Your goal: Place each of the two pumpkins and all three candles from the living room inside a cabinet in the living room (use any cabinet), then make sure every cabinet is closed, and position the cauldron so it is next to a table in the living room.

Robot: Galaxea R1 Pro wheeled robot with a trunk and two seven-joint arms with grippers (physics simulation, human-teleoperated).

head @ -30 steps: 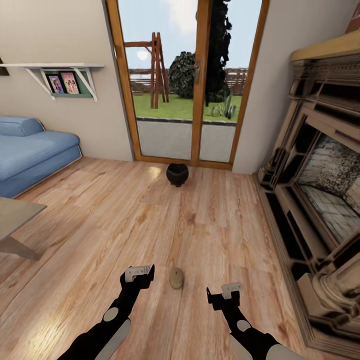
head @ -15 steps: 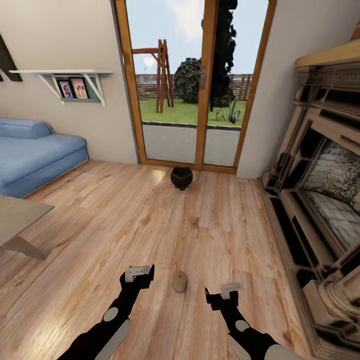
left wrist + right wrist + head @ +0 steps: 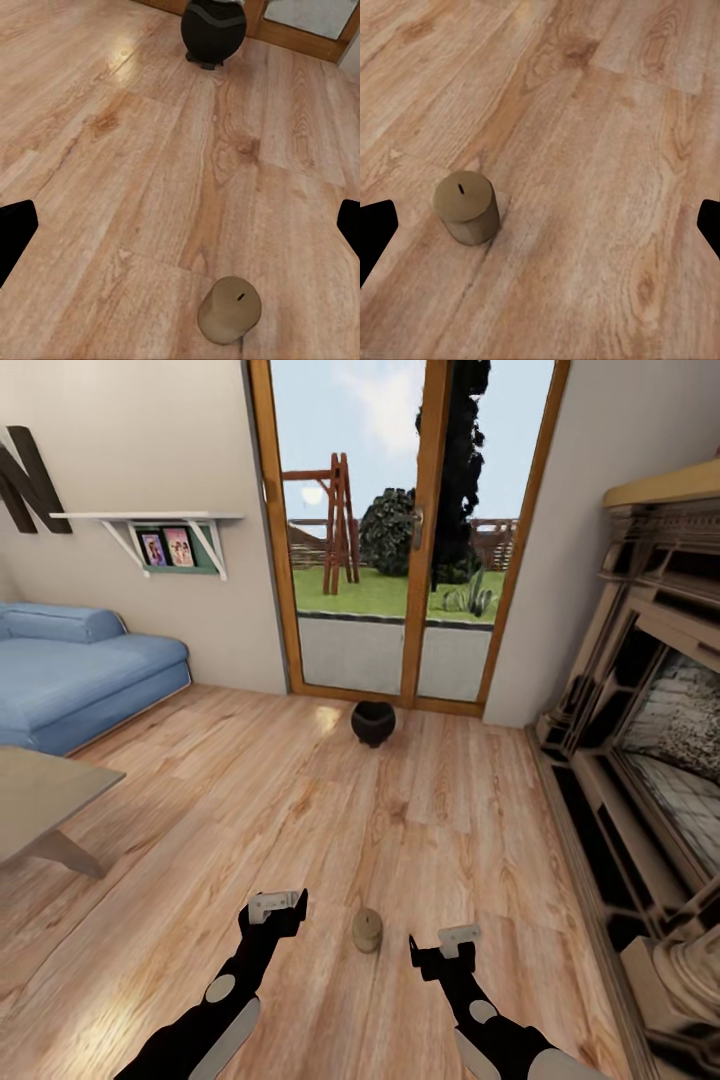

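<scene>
One tan candle (image 3: pixel 367 930) stands upright on the wood floor between my two arms; its flat top and wick also show in the left wrist view (image 3: pixel 229 309) and the right wrist view (image 3: pixel 466 208). My left gripper (image 3: pixel 277 909) (image 3: pixel 180 229) is open, just left of the candle and above the floor. To the candle's right my right gripper (image 3: pixel 446 947) (image 3: pixel 540 229) is open, holding nothing. The black cauldron (image 3: pixel 373 722) (image 3: pixel 214 30) sits on the floor before the glass door. A corner of the pale table (image 3: pixel 40 795) shows at the left.
A blue sofa (image 3: pixel 85 675) lines the left wall under a white shelf (image 3: pixel 150 520). The carved fireplace (image 3: pixel 640 760) runs along the right side. A wood-framed glass door (image 3: pixel 400 560) closes the far end. Bare floor lies between candle and cauldron.
The whole picture has slid rightward as the camera turned left, revealing more sofa and table. The candle now sits slightly lower in view. Both arms keep their pose.
</scene>
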